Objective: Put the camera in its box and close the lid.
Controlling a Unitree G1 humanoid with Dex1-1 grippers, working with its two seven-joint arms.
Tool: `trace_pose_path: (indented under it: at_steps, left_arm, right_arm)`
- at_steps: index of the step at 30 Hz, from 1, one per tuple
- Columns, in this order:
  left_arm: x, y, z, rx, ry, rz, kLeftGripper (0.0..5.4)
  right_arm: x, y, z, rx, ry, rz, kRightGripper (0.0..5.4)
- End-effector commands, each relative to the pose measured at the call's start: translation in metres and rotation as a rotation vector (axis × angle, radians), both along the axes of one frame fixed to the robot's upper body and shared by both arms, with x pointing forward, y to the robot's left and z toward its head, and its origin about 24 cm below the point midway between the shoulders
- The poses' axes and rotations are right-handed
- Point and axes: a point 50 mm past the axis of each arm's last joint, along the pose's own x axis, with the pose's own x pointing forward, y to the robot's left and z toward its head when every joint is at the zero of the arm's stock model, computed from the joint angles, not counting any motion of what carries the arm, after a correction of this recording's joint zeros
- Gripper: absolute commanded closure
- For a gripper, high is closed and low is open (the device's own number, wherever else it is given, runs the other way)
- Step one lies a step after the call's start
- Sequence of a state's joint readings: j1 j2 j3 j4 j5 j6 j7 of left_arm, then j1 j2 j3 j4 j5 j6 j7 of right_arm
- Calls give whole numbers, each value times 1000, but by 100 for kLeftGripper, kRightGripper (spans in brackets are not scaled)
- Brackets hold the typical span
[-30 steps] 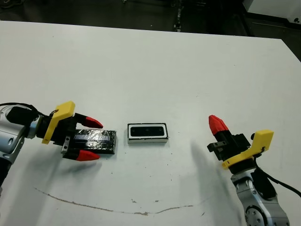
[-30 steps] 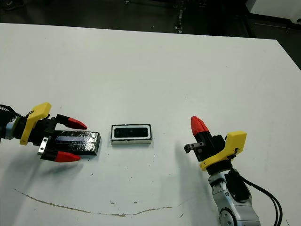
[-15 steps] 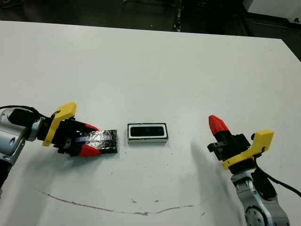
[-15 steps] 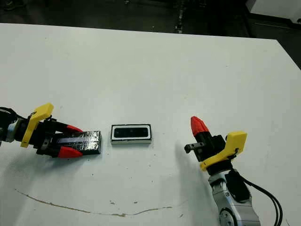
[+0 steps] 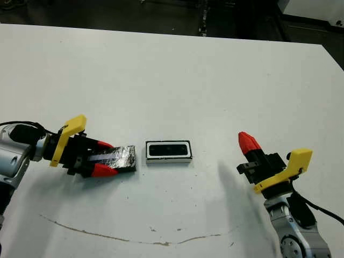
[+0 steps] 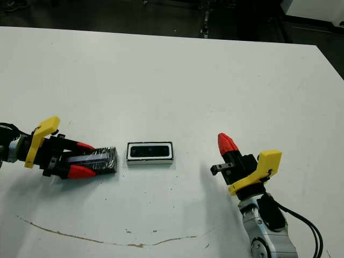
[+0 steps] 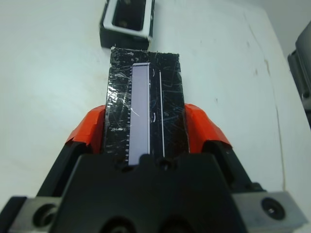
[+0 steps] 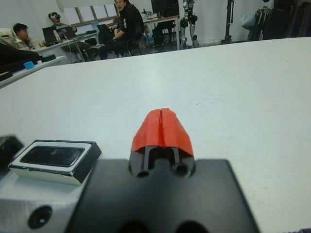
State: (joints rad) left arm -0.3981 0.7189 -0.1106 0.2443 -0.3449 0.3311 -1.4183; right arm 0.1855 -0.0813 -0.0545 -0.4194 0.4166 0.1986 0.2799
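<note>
Shiny lid, matt surface

The lid point(image 7: 146, 104) looks crinkly, glossy black film; the camera point(image 5: 168, 150) face is glossy; the white surface point(image 5: 177, 75) is matt and scuffed.

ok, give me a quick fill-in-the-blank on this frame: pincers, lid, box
1. The left pincer is shut on the ____.
2. The camera lies inside the ____.
3. The right pincer has its fingers pressed together and holds ____.
4. Seen from the head, the lid sits on the robot's ____ side of the box.

Missing words: lid; box; nothing; left
</note>
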Motion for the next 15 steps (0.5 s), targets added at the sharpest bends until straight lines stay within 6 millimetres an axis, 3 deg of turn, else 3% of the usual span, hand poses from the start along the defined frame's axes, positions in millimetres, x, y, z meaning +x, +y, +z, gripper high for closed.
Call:
trace_pose_path:
  at_steps: [1,15]
  left_arm:
    - [0,1,-1,-75,-31,88,226]
    - [14,-44,-8,-218,-122,61,226]
  right_arm:
    - [-2,-2,-3,-26,23,-6,540]
    - [-2,-1,-4,-27,22,-5,540]
